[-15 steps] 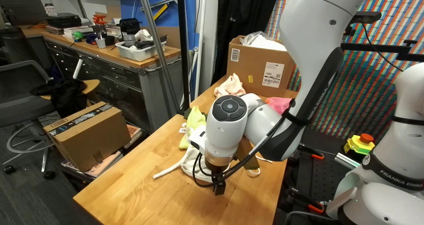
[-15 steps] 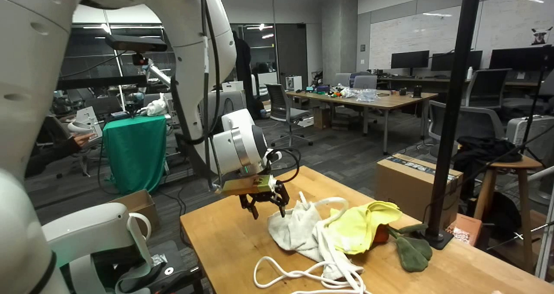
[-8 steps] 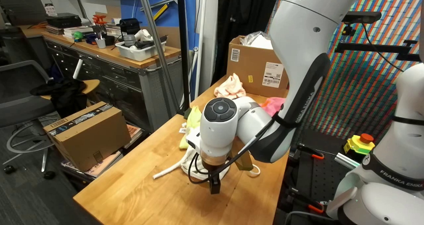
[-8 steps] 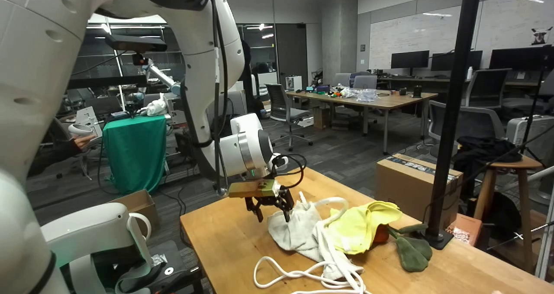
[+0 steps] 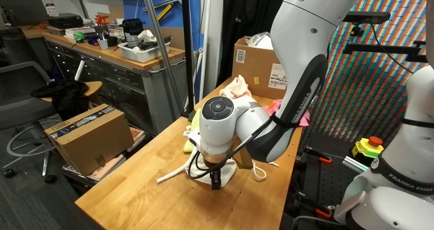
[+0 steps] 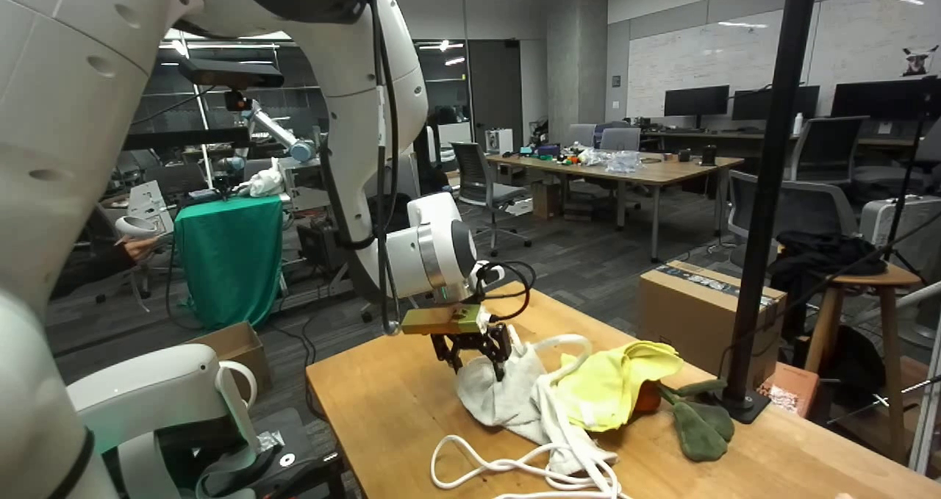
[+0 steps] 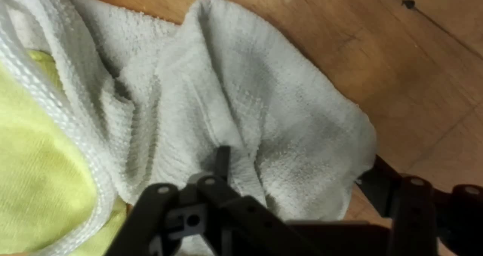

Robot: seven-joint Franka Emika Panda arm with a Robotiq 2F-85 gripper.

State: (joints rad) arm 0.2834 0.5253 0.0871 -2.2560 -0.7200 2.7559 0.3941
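In an exterior view: my arm (image 6: 353, 124) stands arched from the left, wrist bent, gripper (image 6: 478, 371) aimed down, jaws well apart, nothing clamped. Next, grey cloth (image 6: 500, 407) on table (image 6: 382, 396), long axis slanting lower right, rounded end pointing left under the gripper; only wrist view shows its fold (image 7: 241, 135) between my fingertips (image 7: 222, 163). Then rope (image 6: 556, 411), yellow cloth (image 6: 617, 385), green leaves (image 6: 702, 429); wrist view misses only the leaves.

Greyish-white cloth (image 7: 234, 109), matte, fuzzy like towelling. Limp and rumpled: one part spread into broad rounded lobe, another gathered into tight pleats. Raised ridge runs from border down through middle, creases alongside; stretch of border humped up into fold. Lies on wooden worktop (image 5: 152, 192), between both long edges, well apart from each and from corners.
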